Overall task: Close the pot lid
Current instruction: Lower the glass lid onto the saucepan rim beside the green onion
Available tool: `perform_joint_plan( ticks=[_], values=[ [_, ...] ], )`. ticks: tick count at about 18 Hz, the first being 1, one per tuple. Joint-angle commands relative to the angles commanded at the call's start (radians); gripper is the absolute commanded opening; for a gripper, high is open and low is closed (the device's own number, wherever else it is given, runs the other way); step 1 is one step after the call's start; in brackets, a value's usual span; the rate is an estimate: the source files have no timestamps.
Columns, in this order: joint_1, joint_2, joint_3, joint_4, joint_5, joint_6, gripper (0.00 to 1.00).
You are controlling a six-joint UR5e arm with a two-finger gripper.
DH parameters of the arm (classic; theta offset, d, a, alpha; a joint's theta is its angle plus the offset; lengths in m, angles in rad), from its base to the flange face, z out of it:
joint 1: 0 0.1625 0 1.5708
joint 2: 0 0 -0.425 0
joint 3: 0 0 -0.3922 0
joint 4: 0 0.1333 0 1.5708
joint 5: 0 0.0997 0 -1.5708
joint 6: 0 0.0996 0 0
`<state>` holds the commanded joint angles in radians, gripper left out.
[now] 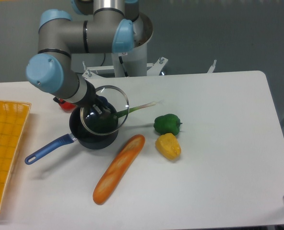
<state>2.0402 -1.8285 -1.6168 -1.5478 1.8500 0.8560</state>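
White table [218, 167], grey wall behind. Clear pot lid [105, 110], tilted over black pot [91, 135], clamped in gripper [100, 106].

White table [228, 143], bearing a black pot [91, 136] with blue handle at left, a red pepper [65, 104] just behind it, a baguette [119, 168] lying diagonally in front, a green pepper [167, 124] touching a yellow pepper [168, 146], a yellow basket [5, 148] at far left.
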Motion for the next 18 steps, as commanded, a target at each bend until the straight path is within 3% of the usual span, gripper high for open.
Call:
perform_joint_plan(
  ticks=[6,13,18],
  values=[
    [-0.002,-0.005,-0.015,0.0,-0.003,-0.034,0.44],
    [-0.04,-0.047,-0.014,0.003,0.0,-0.1,0.45],
    [-0.043,-0.052,-0.014,0.057,-0.003,-0.098,0.45]
  ],
)
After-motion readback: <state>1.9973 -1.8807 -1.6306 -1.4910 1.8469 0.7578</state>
